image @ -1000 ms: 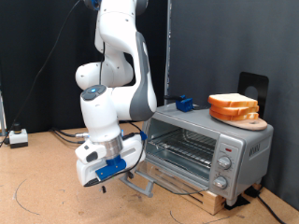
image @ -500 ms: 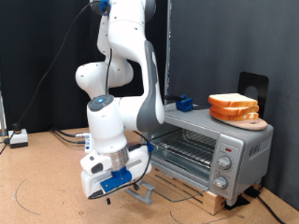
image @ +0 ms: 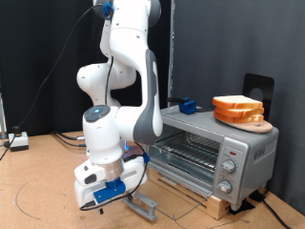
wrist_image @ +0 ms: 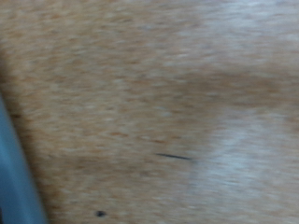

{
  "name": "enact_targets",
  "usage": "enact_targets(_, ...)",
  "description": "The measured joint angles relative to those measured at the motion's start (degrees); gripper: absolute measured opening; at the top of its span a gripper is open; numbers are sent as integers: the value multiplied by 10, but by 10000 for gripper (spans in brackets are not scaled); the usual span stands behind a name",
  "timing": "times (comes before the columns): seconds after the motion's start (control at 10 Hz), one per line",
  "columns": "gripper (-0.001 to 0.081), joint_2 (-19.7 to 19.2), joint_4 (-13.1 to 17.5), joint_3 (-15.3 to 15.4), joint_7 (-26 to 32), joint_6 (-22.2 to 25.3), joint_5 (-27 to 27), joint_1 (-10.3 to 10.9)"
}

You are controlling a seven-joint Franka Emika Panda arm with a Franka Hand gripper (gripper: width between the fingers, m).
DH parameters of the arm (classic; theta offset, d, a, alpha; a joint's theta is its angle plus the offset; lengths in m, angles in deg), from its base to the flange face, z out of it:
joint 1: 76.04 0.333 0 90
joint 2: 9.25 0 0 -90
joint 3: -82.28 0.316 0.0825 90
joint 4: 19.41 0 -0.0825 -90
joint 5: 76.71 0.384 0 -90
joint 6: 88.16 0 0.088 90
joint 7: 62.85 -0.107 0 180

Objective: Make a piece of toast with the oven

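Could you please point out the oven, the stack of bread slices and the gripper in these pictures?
oven (image: 250, 145): exterior view, on its silver top surface.
stack of bread slices (image: 238, 109): exterior view, on the crust of the slices atop the oven.
gripper (image: 103, 194): exterior view, low by the open door, on its blue-trimmed end.

The arm (image: 119, 91) is built of glossy white rounded shells joined by grey bands at the joints. A small blue light or cap shows at its uppermost joint (image: 105, 10), far above the oven (image: 205, 148). The bulbous lower link carries a round dark-grey cap (image: 96, 116) on top, level with the oven's roof. Below it sits the white blocky hand, and the gripper (image: 103, 193) has blue parts at its base, level with the oven's open door. In the wrist view a blurred grey-blue edge (wrist_image: 13, 177) shows at one side.
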Motion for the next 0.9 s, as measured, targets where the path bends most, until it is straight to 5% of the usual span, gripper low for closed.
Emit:
enact_targets(0.3,810,1,12,-3,13,-7,5,-31)
enact_targets(0.5,810,18,27,-6,35,56,4,-52)
enact_targets(0.7,810,20,23,-5,44,55,5,-51)
enact_targets(0.9,810,43,30,-6,120,147,12,-72)
